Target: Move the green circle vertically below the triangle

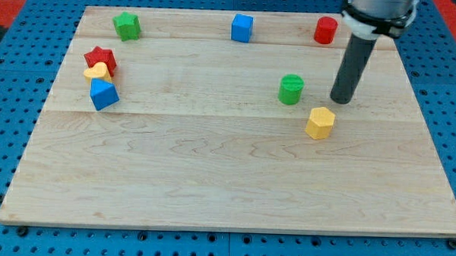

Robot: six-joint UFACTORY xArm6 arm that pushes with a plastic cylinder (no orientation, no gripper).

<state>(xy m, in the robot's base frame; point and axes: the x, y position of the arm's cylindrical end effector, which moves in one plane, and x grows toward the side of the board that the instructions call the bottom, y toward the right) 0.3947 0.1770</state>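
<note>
The green circle [291, 89] is a short green cylinder standing right of the board's centre. My tip [341, 100] rests on the board a little to the right of it, not touching it. A blue block [104, 94] with a pointed top, the closest thing to a triangle in view, lies at the view's left, below a yellow heart [97, 72] and a red star [100, 59]. The three touch or nearly touch each other.
A yellow hexagon [320, 122] lies just below and left of my tip. Along the view's top are a green star [127, 25], a blue cube [242, 27] and a red cylinder [326, 29]. The wooden board [226, 181] sits on a blue pegboard.
</note>
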